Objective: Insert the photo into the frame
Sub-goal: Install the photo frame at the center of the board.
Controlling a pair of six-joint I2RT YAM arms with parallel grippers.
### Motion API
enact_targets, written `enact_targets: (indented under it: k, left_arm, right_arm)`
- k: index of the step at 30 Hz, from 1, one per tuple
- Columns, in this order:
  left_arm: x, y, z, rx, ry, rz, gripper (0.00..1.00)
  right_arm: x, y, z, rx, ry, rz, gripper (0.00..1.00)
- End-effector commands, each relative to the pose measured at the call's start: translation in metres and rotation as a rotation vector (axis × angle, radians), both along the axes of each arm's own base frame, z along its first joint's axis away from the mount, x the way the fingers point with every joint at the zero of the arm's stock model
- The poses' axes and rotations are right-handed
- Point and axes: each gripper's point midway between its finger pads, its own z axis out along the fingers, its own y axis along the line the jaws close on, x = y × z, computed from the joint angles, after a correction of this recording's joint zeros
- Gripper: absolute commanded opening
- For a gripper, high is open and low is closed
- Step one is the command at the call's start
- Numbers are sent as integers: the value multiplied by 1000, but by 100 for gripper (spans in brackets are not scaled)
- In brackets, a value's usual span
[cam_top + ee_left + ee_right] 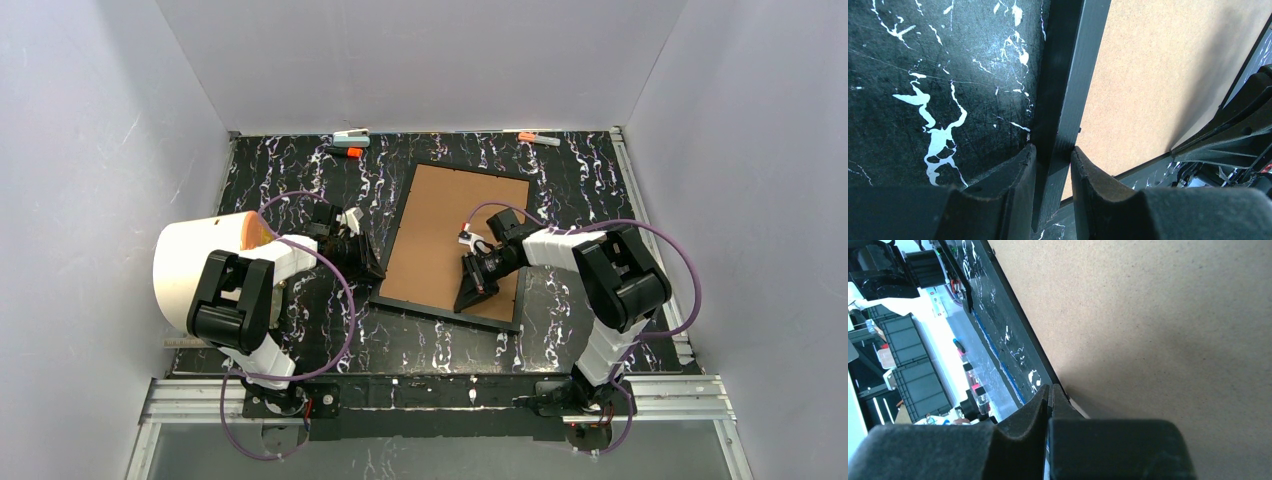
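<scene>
**Left wrist view: grip check**

Left gripper (1052, 155) straddled one black rail of the frame (1068, 75), with a finger (1015, 175) pressed against each side. Brown board (1158, 75) lay inside the rail, on its right. Black, white-veined table (938, 75) lay on its left.

Robotics lab test cell: plain white panel walls (420, 60) boxing in black white-veined tabletop (570, 170), dark plastic storage crates (918, 380) beyond.
</scene>
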Motion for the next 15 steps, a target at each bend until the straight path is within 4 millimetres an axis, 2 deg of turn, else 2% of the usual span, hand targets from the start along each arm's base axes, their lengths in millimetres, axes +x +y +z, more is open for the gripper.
enact_targets:
  k: [1,15]
  left_arm:
    - [-15,20,-26,111,74,15,23]
    - [-17,20,-28,112,78,14,23]
  right_arm:
    - [-7,0,8,29,-5,18,9]
    - [-14,-19,-18,-120,9,5,7]
